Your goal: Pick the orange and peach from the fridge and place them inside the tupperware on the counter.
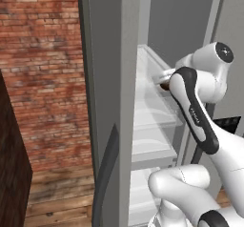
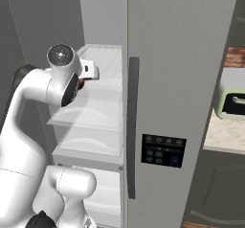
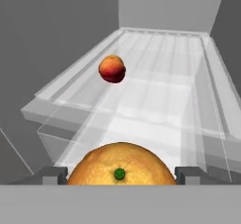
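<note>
Orange [image 3: 119,166] clamped between gripper [image 3: 120,175] fingertips, held above fridge [image 1: 109,102] shelf [image 3: 155,100], peach [image 3: 112,68] seated near shelf's left rim, open shelf room rightward

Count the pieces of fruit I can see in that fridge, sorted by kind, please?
Oranges: 1, the orange, sitting between the fingertips of the gripper.
Peaches: 1, the peach, farther back on the pale shelf of the fridge.
Total: 2 pieces of fruit.
</note>
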